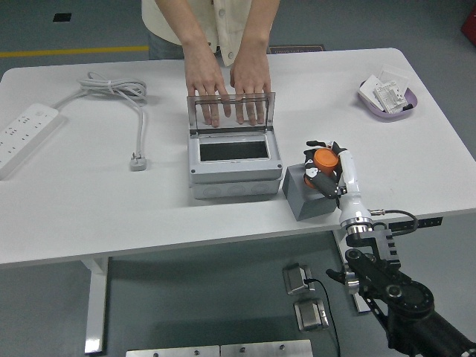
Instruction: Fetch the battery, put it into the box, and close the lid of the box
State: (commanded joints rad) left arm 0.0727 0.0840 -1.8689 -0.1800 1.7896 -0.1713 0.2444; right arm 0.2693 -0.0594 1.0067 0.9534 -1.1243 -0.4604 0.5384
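Note:
The grey box (233,163) stands mid-table with its clear lid (231,111) raised upright; its dark inside is visible. A person's two hands (227,82) rest flat on the table behind the lid. To the box's right is a grey block (303,195). My right hand (325,167) is curled around the orange battery (323,160), which sits at the block's top right, slightly tilted. The white forearm (351,193) runs down to the table's near edge. My left arm does not show.
A purple dish (387,99) with small packets sits at the far right. A white power strip (24,134) lies at the left edge, and a grey cable with plug (138,134) lies left of the box.

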